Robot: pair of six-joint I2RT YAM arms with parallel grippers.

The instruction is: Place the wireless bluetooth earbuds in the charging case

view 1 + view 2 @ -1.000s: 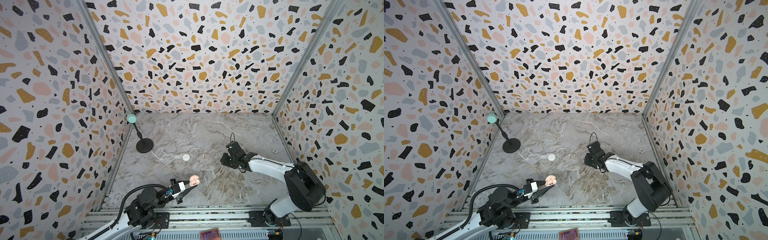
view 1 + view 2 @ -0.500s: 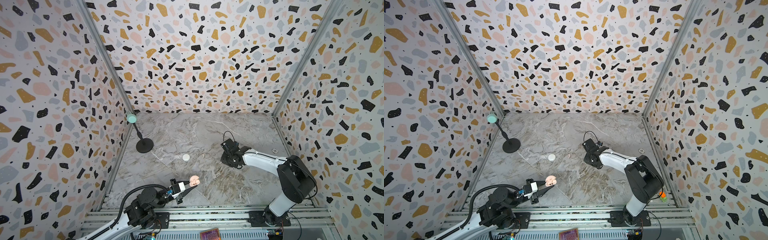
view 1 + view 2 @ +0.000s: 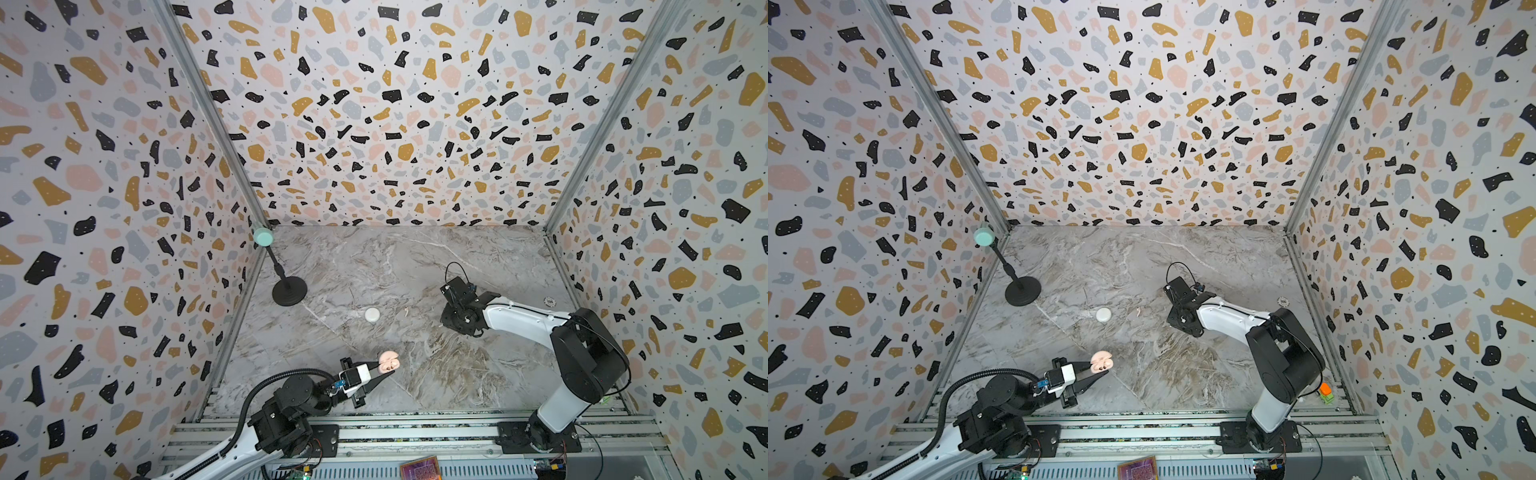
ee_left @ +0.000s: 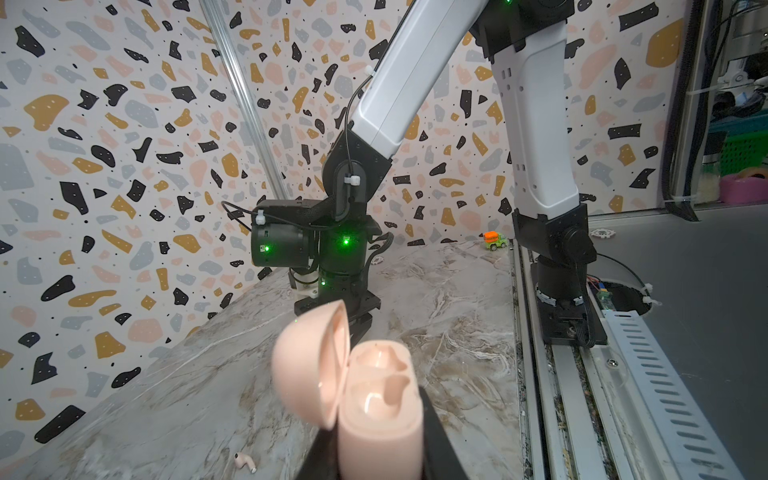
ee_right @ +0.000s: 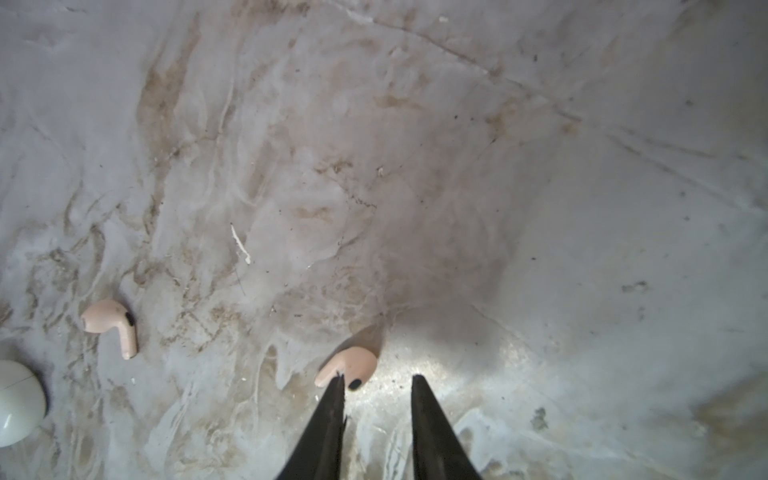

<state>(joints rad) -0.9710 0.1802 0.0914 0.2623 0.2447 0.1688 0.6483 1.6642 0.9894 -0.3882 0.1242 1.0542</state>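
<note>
My left gripper (image 3: 384, 369) is shut on the pale pink charging case (image 3: 388, 360), held off the table near the front with its lid swung open. Both sockets of the case (image 4: 378, 415) look empty. My right gripper (image 5: 378, 377) points down at the marble, jaws open with a clear gap. One pale pink earbud (image 5: 349, 365) lies on the table just past one fingertip (image 5: 337, 384), touching or nearly touching it, not gripped. Another pale pink earbud (image 5: 110, 324) lies further off, also visible in a top view as a pale speck (image 3: 406, 309). No white earbuds show.
A closed white round case (image 3: 372, 314) sits mid-table, near the free earbud. A black stand (image 3: 289, 291) with a teal head is at the back left. A small round disc (image 3: 549, 301) lies by the right wall, and a small toy truck (image 3: 1325, 392) at the front right.
The right arm's wrist has shifted slightly back and left over the table and its elbow has swung. The left arm holds the open case as before.
</note>
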